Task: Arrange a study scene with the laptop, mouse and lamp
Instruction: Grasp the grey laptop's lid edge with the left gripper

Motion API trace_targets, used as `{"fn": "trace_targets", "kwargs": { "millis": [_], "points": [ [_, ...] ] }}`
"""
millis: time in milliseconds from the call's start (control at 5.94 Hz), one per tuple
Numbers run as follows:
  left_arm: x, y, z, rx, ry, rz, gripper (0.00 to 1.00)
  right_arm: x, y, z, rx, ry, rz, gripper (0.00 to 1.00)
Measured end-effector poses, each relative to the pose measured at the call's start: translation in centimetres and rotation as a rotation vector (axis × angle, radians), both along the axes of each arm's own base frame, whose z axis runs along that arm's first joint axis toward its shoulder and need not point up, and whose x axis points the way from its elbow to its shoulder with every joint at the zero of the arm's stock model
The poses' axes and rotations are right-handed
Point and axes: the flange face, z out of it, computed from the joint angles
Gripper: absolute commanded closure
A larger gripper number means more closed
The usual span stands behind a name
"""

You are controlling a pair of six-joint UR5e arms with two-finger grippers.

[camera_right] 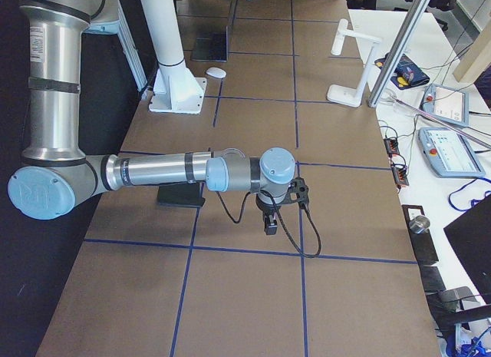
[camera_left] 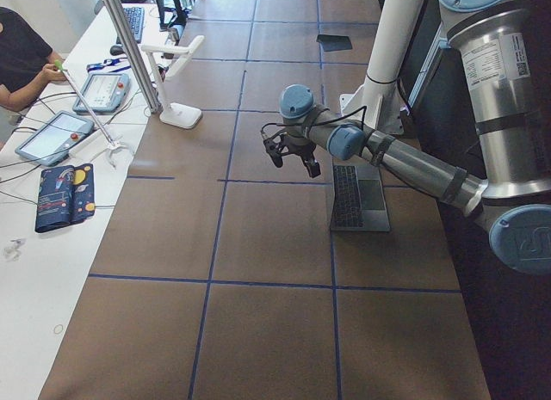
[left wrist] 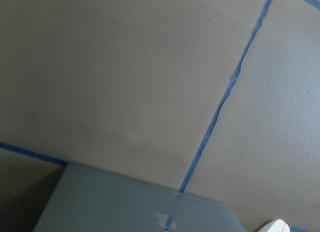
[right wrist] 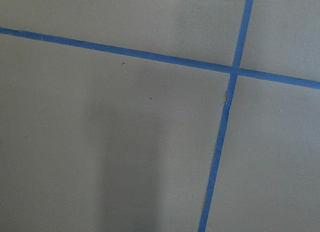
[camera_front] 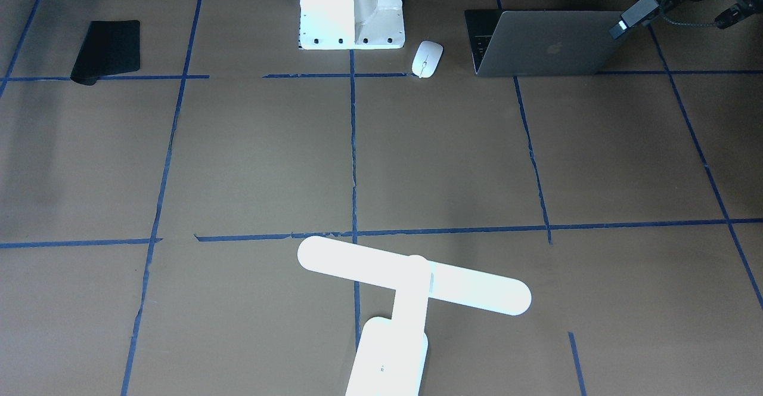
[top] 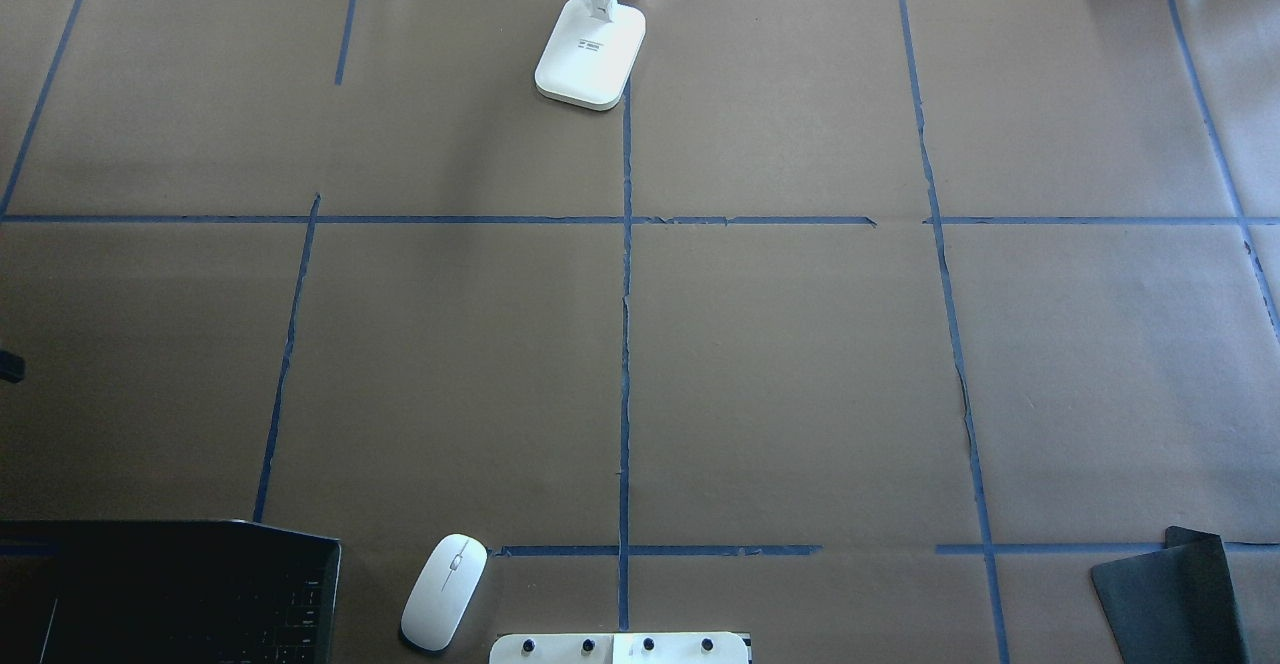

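The grey laptop (camera_front: 548, 44) stands open at the robot's near left corner, its lid with the logo also at the bottom of the left wrist view (left wrist: 140, 207). The white mouse (camera_front: 427, 59) lies beside it, near the pedestal. At the far edge, mid-table, stands the white T-shaped lamp (camera_front: 411, 277). My left gripper (camera_left: 293, 163) hovers above the paper just beyond and outboard of the laptop, touching nothing; only its edge (camera_front: 730, 11) shows in the front-facing view, and it is open. Far from all three, my right gripper (camera_right: 270, 219) hangs over bare paper; it is open.
A black mouse pad (camera_front: 107, 50) lies at the robot's near right, under the right arm (camera_right: 153, 171). The white bolted pedestal (camera_front: 351, 8) stands at the near edge. Blue tape lines grid the brown paper. A person and tablets (camera_left: 52, 133) are at a side table beyond the lamp.
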Motion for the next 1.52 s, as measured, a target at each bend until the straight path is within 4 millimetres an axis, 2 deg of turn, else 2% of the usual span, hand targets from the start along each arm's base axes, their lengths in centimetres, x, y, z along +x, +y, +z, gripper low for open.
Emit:
{"fn": "trace_targets", "kwargs": {
  "millis": [168,337,505,1011,1348,1516],
  "points": [
    [2.8,1.7,-1.5,-0.076,-0.036,-0.043,0.01,0.0,0.0,0.0,0.001,0.0,0.0,0.0],
    [4.6,3.9,-3.5,-0.14,-0.051,-0.069,0.01,0.0,0.0,0.0,0.002,0.001,0.0,0.0],
    [5.5,5.4,-4.5,-0.208,-0.073,-0.116,0.01,0.1,0.0,0.0,0.003,0.002,0.0,0.0],
    [7.3,6.5,-3.6,-0.368,-0.196,-0.312,0.05,0.1,0.2,-0.6,0.013,0.002,-0.001,0.0],
    [9.0,7.8,-2.9,-0.415,-0.248,-0.356,0.08,0.1,0.3,-1.1,0.022,0.0,0.0,0.0],
    [9.2,8.1,-2.6,-0.424,-0.264,-0.364,0.24,0.1,0.2,-1.4,0.028,-0.002,0.0,0.0]
  ]
}}
